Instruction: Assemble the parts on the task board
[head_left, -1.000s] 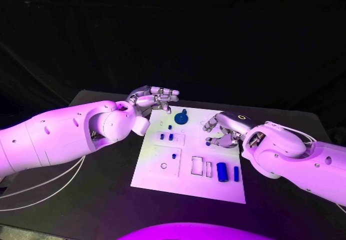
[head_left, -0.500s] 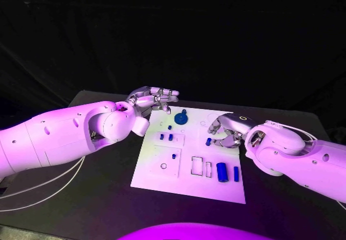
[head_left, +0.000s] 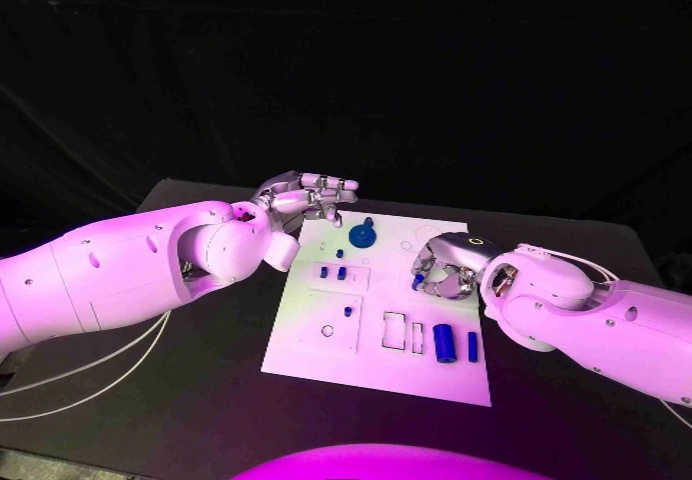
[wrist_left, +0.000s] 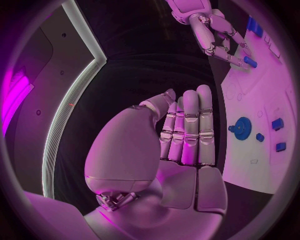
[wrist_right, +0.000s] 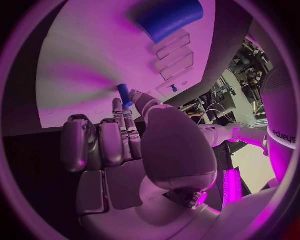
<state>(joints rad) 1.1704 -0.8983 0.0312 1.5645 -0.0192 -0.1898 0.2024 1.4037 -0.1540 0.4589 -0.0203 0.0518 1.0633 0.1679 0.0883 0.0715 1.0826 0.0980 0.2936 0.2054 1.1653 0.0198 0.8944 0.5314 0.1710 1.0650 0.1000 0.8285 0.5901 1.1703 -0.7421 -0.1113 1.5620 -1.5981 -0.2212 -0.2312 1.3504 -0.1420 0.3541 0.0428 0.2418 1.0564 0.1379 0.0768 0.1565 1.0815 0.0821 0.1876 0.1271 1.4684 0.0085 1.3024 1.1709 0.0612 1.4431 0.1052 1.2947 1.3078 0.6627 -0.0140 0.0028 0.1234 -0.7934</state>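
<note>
The white task board (head_left: 361, 350) lies mid-table. My right hand (head_left: 447, 268) hovers over its right edge and pinches a small blue peg (head_left: 417, 283) between thumb and finger; the pinched blue peg (wrist_right: 124, 95) shows just above the task board (wrist_right: 81, 60). My left hand (head_left: 306, 195) hangs off the board's far left corner, fingers straight and side by side (wrist_left: 187, 135), holding nothing. A blue gear-like part (head_left: 362, 237) sits at the far edge, with small blue pieces (head_left: 333, 272) beside it. The left wrist view also catches my right hand (wrist_left: 215, 35) and its peg (wrist_left: 250, 61).
A thick blue cylinder (head_left: 444, 343) and a thin blue bar (head_left: 472, 346) lie near the board's near right corner, beside rectangular slots (head_left: 394, 331). White cables (head_left: 101, 375) trail over the black table at the left.
My right arm has edged a little inward over the board, the peg now pinched at about the same spot. The left hand has stayed put.
</note>
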